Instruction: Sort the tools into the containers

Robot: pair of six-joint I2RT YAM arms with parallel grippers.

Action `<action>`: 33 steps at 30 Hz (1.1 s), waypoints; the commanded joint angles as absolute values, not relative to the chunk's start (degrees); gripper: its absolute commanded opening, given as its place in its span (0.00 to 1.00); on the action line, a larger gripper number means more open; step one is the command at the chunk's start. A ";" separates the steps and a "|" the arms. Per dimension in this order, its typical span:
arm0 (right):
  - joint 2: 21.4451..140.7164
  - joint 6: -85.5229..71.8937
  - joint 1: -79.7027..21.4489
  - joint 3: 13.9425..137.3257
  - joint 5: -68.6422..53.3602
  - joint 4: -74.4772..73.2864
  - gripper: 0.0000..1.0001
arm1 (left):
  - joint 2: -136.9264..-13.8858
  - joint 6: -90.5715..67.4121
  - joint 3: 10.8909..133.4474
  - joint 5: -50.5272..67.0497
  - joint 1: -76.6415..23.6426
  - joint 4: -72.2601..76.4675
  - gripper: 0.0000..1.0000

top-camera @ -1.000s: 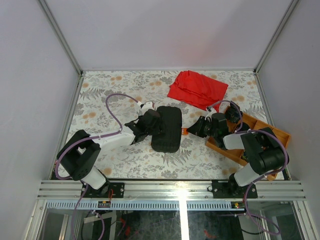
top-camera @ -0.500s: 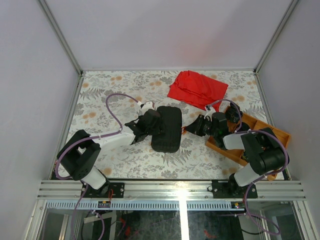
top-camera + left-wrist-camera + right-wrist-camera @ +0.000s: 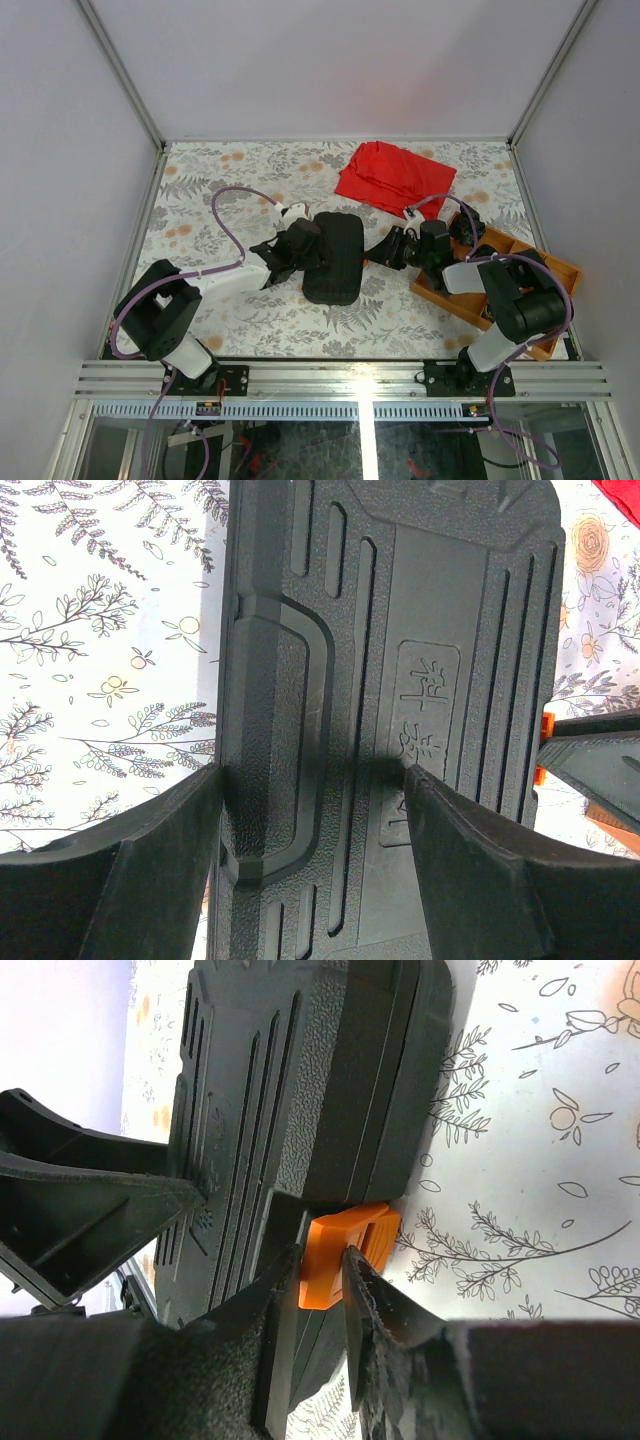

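**Surface and room.** A table (image 3: 220, 170) covered in a pale print of ferns and orange blossoms. Plain pale walls (image 3: 330, 60) enclose it on the left, far and right sides. Metal posts (image 3: 120, 70) rise at the far corners, and a metal rail (image 3: 340, 378) runs along the near edge.

**Count.** One black tool case (image 3: 335, 257), one red cloth (image 3: 395, 178), one wooden tray (image 3: 560, 272), one left arm (image 3: 215, 282) and one right arm (image 3: 500, 290). Each arm trails one purple cable (image 3: 232, 200).

**Positions.** The tool case lies shut near the table's centre, ribbed lid up, its long axis running near to far. The red cloth lies crumpled far and right of it, apart from it. The wooden tray sits at the right edge.

**Left gripper** (image 3: 312, 777). At the case's left side, jaws spread wide. One finger (image 3: 160, 860) is down beside the left edge and the other is over the lid, next to an embossed panel (image 3: 425, 695) (whether they press on the case cannot be told).

**Right gripper** (image 3: 320, 1265). At the case's right side, jaws drawn almost together. The end of the orange latch (image 3: 350, 1245) is pinched between the fingertips.

**Hidden.**
- The case interior lies under the closed lid.
- Most of the tray lies under the right arm, and its contents cannot be made out.
- In the overhead view the latch is too small to see clearly.
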State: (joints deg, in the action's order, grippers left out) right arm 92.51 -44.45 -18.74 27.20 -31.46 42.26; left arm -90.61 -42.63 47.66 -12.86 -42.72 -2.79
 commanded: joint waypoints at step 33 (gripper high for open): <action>90.64 -40.30 -20.01 30.52 -26.72 28.98 0.18 | -96.78 -40.66 44.70 -7.45 -45.05 -14.85 0.66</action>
State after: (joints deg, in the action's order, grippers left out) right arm 91.11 -42.98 -19.18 29.71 -29.76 33.91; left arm -90.98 -42.63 48.01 -12.88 -42.92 -2.79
